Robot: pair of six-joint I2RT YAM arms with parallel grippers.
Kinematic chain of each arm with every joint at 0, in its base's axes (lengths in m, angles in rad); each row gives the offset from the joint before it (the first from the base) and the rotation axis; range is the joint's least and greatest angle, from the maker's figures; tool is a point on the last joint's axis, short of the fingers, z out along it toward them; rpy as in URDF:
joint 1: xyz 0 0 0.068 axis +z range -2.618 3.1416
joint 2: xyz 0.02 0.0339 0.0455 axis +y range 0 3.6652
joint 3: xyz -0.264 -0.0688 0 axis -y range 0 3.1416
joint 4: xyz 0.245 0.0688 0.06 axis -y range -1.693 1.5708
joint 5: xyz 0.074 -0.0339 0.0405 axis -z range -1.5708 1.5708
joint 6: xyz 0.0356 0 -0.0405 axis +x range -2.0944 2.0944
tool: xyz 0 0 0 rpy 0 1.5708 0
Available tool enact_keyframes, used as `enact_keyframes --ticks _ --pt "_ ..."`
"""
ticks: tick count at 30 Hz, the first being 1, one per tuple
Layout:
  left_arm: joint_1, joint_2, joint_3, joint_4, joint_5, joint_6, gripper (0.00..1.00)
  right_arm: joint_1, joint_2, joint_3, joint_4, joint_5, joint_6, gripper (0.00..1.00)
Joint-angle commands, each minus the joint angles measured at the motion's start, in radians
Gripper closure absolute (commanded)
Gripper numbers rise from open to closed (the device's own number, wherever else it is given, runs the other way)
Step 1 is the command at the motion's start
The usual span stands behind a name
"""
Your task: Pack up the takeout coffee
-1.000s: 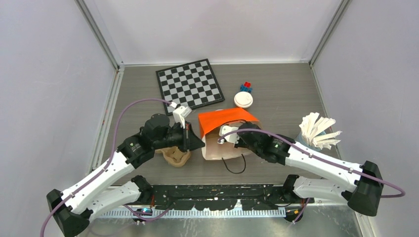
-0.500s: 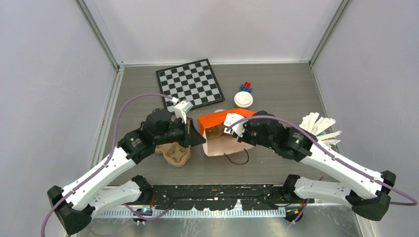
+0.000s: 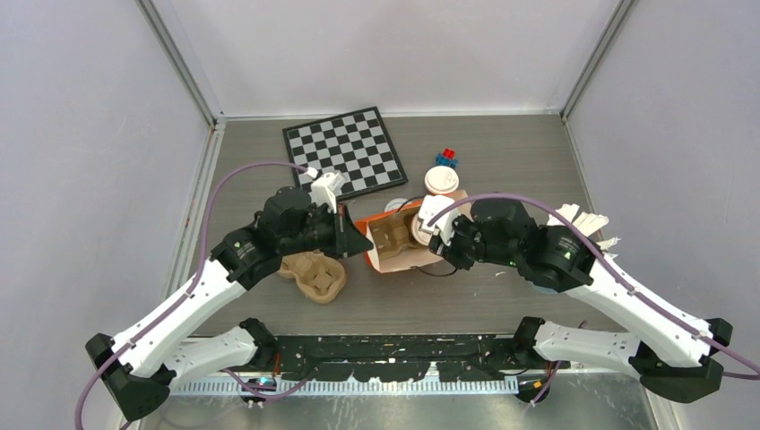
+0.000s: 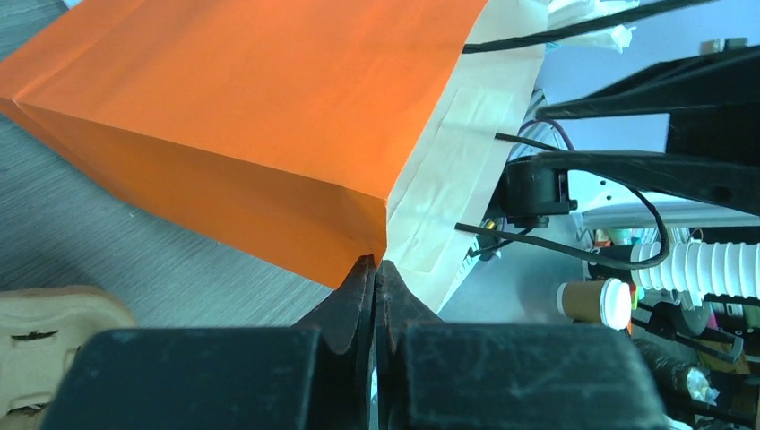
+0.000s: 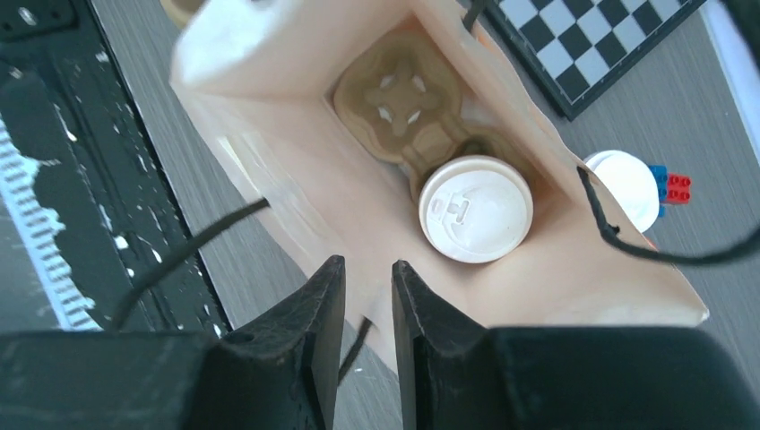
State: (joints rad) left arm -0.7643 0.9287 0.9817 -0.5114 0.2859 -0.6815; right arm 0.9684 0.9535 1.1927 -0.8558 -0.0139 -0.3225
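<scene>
The bag (image 4: 224,107) is pinched at its rim by the left gripper (image 4: 375,269). One cup (image 5: 475,208) is seated inside; over the bag's mouth the right gripper (image 5: 366,269) is slightly parted, empty — the other cup (image 3: 441,179), upright just beyond the bag, lies farther from it

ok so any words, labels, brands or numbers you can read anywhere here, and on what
No text can be read.
coffee cup lid: raised marks only, no legible letters.
orange paper bag: visible side plain.
chessboard: squares only, no letters or numbers visible.
</scene>
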Motion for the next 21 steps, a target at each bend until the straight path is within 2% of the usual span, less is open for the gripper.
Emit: enact_keyframes --ticks 1,6,12,15,21 --pt "0.009 0.021 0.078 -0.024 -0.022 -0.026 1.0 0.004 -0.04 0.083 0.04 -0.035 0.082 0.68" --pt "0.028 0.042 0.111 -0.076 -0.03 -0.052 1.0 0.003 -0.032 0.134 0.119 0.01 0.147 0.63" --pt "0.083 0.05 0.16 -0.144 0.0 -0.053 1.0 0.002 0.021 0.209 0.193 0.216 0.264 0.52" --pt "0.133 0.052 0.169 -0.169 0.048 -0.057 1.0 -0.007 0.06 0.244 0.226 0.322 0.303 0.46" --pt "0.239 0.075 0.199 -0.224 0.19 -0.042 1.0 -0.103 0.168 0.34 0.224 0.451 0.377 0.41"
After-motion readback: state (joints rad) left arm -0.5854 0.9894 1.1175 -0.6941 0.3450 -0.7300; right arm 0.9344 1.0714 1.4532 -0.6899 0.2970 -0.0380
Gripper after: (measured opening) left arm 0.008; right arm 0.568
